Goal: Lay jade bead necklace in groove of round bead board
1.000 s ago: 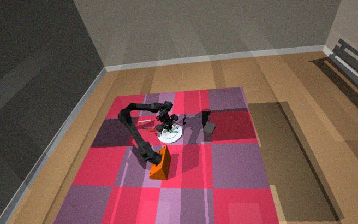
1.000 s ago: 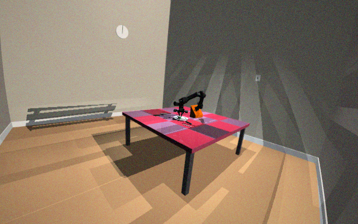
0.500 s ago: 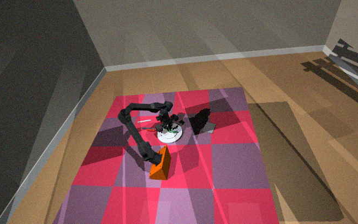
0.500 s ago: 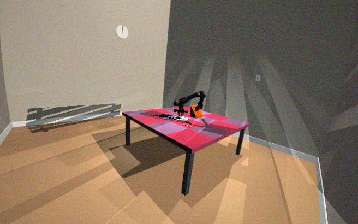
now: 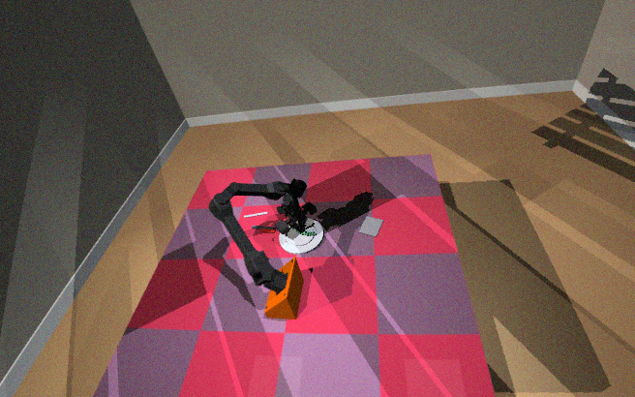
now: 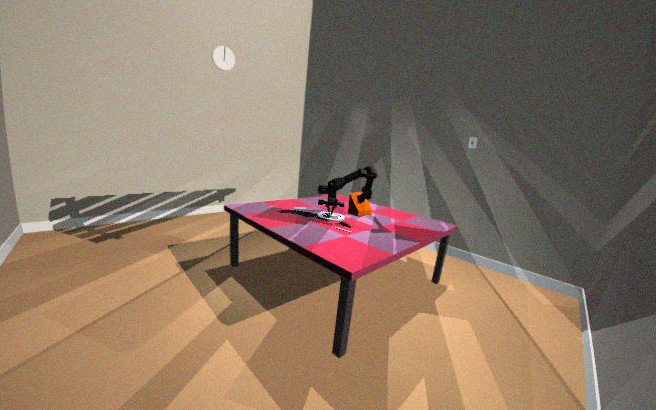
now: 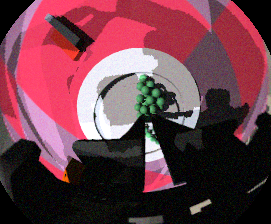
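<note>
The round white bead board (image 5: 302,250) (image 7: 88,102) lies on the table with a dark ring groove. The jade bead necklace (image 5: 310,233) (image 7: 149,101) lies bunched on the board, mostly inside the ring; a short string of beads shows behind the fingertips in the wrist view. My gripper (image 5: 301,229) (image 6: 329,215) (image 7: 147,117) points down low over the board, its tips together at the near end of the bunch. It appears shut on a bead of the necklace. The fingers hide the pinched part and part of the groove.
A dark tool with a red part (image 5: 266,229) (image 7: 68,36) lies beside the board. A thin white strip (image 5: 256,215) lies beyond it. A pale square (image 5: 371,226) lies on the board's other side. The orange wedge (image 5: 290,295) (image 6: 359,204) stands at the arm's base.
</note>
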### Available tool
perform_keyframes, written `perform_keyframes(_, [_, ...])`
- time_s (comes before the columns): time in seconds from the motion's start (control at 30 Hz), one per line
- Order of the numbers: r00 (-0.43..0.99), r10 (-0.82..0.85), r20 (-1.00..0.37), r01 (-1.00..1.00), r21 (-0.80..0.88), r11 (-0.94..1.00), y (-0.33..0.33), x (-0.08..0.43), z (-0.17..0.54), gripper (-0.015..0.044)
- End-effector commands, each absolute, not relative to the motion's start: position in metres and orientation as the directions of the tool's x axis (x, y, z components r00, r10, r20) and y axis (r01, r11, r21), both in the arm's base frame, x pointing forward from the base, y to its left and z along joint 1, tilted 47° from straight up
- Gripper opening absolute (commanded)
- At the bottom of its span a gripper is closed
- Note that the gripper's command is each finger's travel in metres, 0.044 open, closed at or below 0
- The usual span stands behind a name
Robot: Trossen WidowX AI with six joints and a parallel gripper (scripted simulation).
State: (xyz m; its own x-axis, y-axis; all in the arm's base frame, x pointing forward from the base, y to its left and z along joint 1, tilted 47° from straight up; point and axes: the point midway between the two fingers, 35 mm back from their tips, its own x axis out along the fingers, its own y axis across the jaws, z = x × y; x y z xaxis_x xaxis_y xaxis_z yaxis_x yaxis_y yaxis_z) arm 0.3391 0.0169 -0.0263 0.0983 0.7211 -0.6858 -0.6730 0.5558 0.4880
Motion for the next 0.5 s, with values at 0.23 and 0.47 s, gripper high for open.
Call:
perform_keyframes(0.23, [0.097, 0.722, -0.686, -0.675, 0.487, 0.554, 0.0176, 0.3392, -0.0264, 0.0])
perform_keyframes(0.47, [0.098, 0.724, -0.682, -0.671, 0.492, 0.554, 0.0128, 0.3376, -0.022, 0.0])
